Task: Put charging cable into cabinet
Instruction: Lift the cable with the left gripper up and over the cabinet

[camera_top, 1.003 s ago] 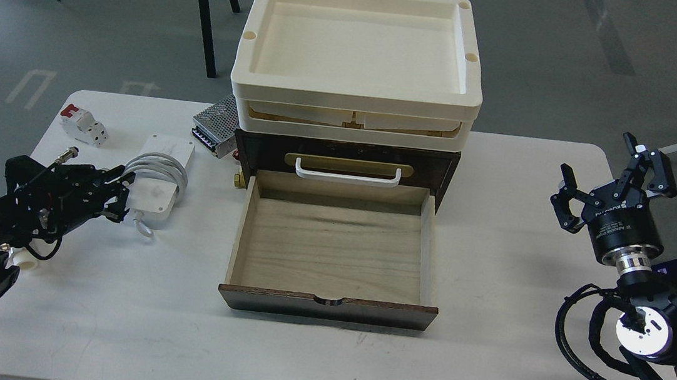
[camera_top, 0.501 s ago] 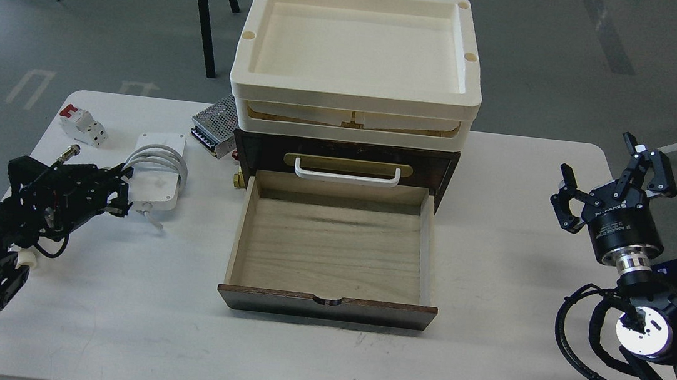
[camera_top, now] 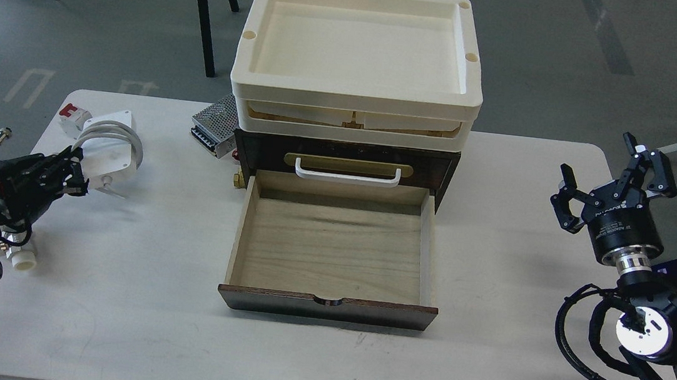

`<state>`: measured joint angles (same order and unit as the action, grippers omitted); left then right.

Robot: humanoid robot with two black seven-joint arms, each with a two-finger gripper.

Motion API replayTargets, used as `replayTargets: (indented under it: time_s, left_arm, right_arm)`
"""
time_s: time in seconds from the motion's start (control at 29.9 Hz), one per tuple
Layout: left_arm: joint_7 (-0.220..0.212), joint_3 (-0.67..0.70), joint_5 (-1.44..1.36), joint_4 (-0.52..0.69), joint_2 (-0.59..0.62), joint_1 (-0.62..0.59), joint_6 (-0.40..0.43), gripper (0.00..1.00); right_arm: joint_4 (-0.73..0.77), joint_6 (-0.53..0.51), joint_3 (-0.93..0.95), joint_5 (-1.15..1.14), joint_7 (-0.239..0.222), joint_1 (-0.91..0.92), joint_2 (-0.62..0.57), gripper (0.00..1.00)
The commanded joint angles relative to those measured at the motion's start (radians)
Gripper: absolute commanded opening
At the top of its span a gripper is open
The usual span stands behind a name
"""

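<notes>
Head view: left gripper pinches charging cable, now drawn leftward, away from the cabinet, beside the white-and-red block. Right gripper unchanged, fingers spread, holding nothing. Drawer stands open. Surface: pale table. Room: grey floor, cream trays atop cabinet.

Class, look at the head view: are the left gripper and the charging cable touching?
Yes. In the head view the left gripper overlaps the charging cable's lower-left edge, and the cable has moved along with it, so they are touching.
</notes>
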<state>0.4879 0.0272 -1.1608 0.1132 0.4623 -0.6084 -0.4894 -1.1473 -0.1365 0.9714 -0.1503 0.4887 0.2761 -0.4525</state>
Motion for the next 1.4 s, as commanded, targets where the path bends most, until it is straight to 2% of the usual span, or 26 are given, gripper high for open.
replayTargets:
  time_s: [0.0, 0.13, 0.37, 0.57, 0.67, 0.8, 0.9, 1.04, 1.24, 1.37]
  left_arm:
    - [0.001, 0.042, 0.137, 0.035, 0.035, 0.001, 0.001, 0.00]
    - [0.001, 0.109, 0.237, 0.108, 0.099, -0.002, 0.001, 0.00]
    - [0.001, 0.240, 0.276, 0.134, 0.133, -0.004, 0.109, 0.00]
    - [0.001, 0.368, 0.277, 0.137, 0.193, -0.036, 0.250, 0.00]
    - [0.001, 0.436, 0.277, 0.186, 0.243, -0.076, 0.320, 0.00]
    - [0.001, 0.513, 0.277, 0.290, 0.343, -0.102, 0.403, 0.00]
    - [0.001, 0.545, 0.277, 0.365, 0.406, -0.120, 0.436, 0.00]
    - [0.001, 0.594, 0.277, 0.526, 0.496, -0.122, 0.440, 0.00]
    - [0.001, 0.671, 0.277, 0.828, 0.633, -0.126, 0.440, 0.00]
    - [0.001, 0.677, 0.263, 1.000, 0.682, -0.209, 0.443, 0.00]
  right_arm:
    - [-0.003, -0.002, -0.010, 0.000, 0.000, 0.002, 0.000, 0.99]
    - [-0.005, -0.002, -0.010, 0.000, 0.000, 0.002, 0.000, 0.99]
    - [-0.003, -0.002, -0.010, 0.000, 0.000, 0.002, 0.000, 0.99]
    - [-0.003, -0.002, -0.008, 0.000, 0.000, 0.002, 0.000, 0.99]
    - [-0.003, -0.002, -0.010, 0.000, 0.000, 0.002, 0.000, 0.99]
    - [-0.003, -0.002, -0.008, 0.000, 0.000, 0.002, 0.000, 0.99]
    - [-0.003, -0.002, -0.010, 0.000, 0.000, 0.002, 0.000, 0.99]
    - [-0.003, -0.002, -0.008, 0.000, 0.000, 0.002, 0.000, 0.99]
    - [-0.003, -0.002, -0.008, 0.000, 0.000, 0.002, 0.000, 0.99]
    - [-0.002, -0.002, -0.010, 0.000, 0.000, 0.002, 0.000, 0.99]
